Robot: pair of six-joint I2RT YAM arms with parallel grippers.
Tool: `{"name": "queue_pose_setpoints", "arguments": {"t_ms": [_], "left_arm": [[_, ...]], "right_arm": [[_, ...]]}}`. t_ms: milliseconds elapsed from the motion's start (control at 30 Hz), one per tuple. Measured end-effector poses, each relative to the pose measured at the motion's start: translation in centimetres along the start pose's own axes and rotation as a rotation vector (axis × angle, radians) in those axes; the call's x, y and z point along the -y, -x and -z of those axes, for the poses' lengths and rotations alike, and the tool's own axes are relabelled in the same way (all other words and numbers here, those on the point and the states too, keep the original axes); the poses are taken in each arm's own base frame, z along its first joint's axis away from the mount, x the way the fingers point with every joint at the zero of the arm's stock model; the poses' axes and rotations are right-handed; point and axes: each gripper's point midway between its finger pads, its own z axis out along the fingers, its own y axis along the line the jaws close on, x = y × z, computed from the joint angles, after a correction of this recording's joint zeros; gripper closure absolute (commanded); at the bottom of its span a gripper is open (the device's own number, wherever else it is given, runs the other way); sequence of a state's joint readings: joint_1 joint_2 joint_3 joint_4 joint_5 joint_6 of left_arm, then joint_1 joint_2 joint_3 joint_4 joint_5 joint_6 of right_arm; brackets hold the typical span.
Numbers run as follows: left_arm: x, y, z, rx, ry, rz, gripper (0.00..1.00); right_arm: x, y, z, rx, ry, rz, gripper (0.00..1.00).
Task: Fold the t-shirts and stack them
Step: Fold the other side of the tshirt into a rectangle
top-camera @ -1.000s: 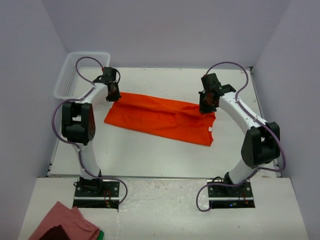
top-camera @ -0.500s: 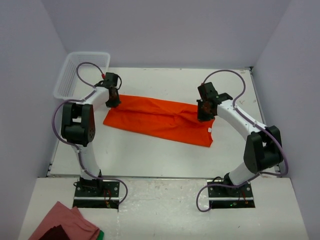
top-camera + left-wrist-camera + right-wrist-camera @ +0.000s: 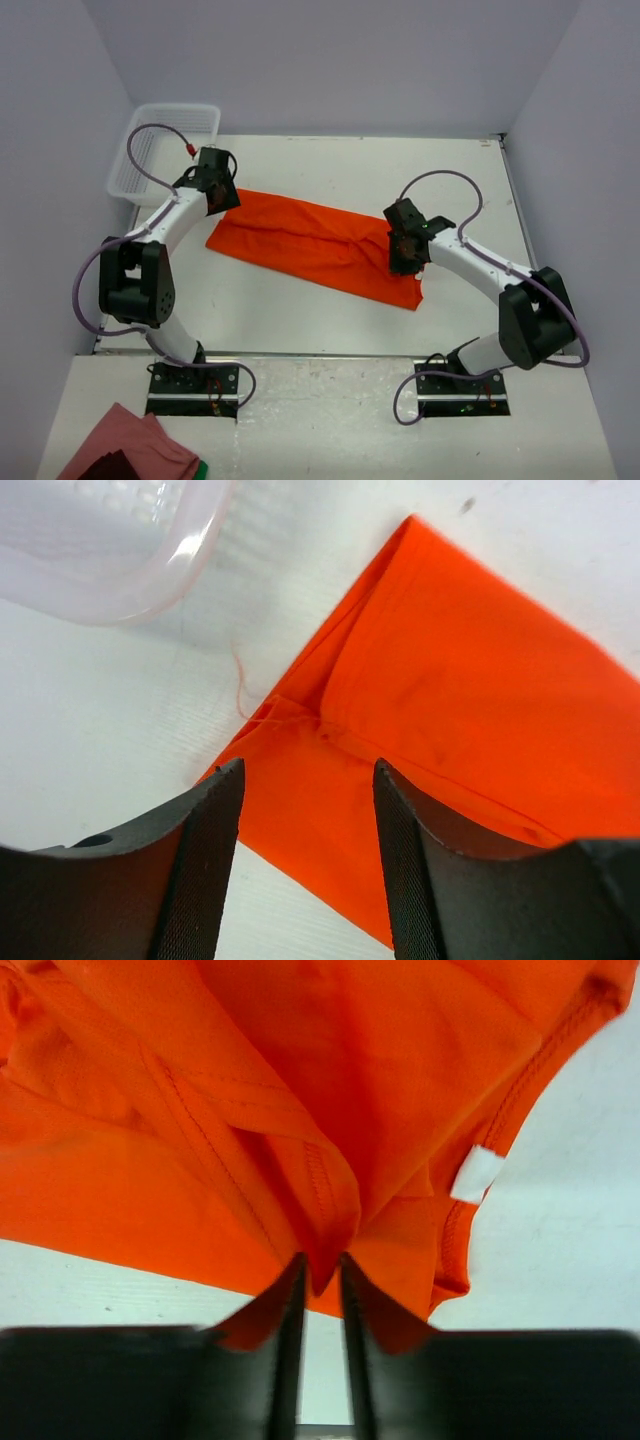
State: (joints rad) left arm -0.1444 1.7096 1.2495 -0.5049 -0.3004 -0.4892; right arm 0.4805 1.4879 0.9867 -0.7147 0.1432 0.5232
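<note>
One orange-red t-shirt (image 3: 310, 245) lies folded into a long strip across the table, running from far left to near right. My left gripper (image 3: 222, 198) hovers over its far left corner. In the left wrist view that gripper (image 3: 308, 775) is open, with the t-shirt's corner (image 3: 470, 690) flat below and nothing between the fingers. My right gripper (image 3: 405, 260) is low at the strip's right end. In the right wrist view it (image 3: 320, 1265) stands nearly closed, with a gathered fold of the t-shirt (image 3: 350, 1060) pinched at its fingertips beside a white label (image 3: 477, 1173).
A clear plastic basket (image 3: 140, 160) stands at the table's far left corner, close to the left gripper, its rim (image 3: 150, 570) just beyond the shirt's corner. A pink-red cloth (image 3: 130, 450) lies on the near shelf at bottom left.
The left gripper has opened and let go of the shirt's left corner. The right gripper has moved nearer and lower, pulling the shirt's right end towards the near edge.
</note>
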Motion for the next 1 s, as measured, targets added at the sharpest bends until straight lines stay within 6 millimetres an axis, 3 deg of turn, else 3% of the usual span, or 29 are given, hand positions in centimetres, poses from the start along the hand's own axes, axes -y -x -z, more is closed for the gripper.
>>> {"name": "queue_pose_setpoints", "arguments": {"t_ms": [33, 67, 100, 200, 300, 367, 500, 667, 733, 833, 1000], "left_arm": [[0.6, 0.8, 0.9, 0.032, -0.024, 0.002, 0.44], [1.0, 1.1, 1.2, 0.043, -0.035, 0.002, 0.44], [1.5, 1.4, 1.6, 0.055, -0.051, 0.0, 0.44], [3.4, 2.0, 2.0, 0.067, -0.106, -0.011, 0.45], [4.8, 1.8, 1.2, 0.048, -0.144, -0.02, 0.46], [5.4, 1.1, 0.0, 0.02, -0.149, -0.031, 0.47], [5.6, -0.9, -1.8, -0.044, -0.142, -0.049, 0.5], [5.3, -2.0, -2.0, -0.063, -0.141, -0.055, 0.55], [5.4, -2.3, -2.1, -0.067, -0.141, -0.058, 0.56], [5.6, -2.7, -2.1, -0.072, -0.147, -0.065, 0.58], [6.1, -3.2, -2.0, -0.076, -0.161, -0.075, 0.63]], "right_arm": [[0.1, -0.5, 0.1, 0.002, 0.0, -0.007, 0.51], [0.2, -0.9, 0.2, 0.004, -0.001, -0.009, 0.45], [0.4, -1.2, 0.4, 0.011, -0.004, -0.009, 0.31], [0.5, -0.9, 1.3, 0.05, 0.001, -0.016, 0.19], [-0.1, 1.4, 2.1, 0.096, 0.001, -0.015, 0.21], [-1.3, 4.1, 2.3, 0.122, 0.009, -0.016, 0.25], [-2.8, 7.8, 0.9, 0.142, 0.024, -0.019, 0.31], [-2.2, 7.7, -2.3, 0.065, -0.007, -0.013, 0.36], [-1.9, 7.5, -3.0, 0.046, -0.013, -0.011, 0.42], [-1.9, 7.5, -3.0, 0.043, -0.003, -0.01, 0.46], [-2.1, 7.6, -2.9, 0.055, 0.018, -0.006, 0.43]]}}
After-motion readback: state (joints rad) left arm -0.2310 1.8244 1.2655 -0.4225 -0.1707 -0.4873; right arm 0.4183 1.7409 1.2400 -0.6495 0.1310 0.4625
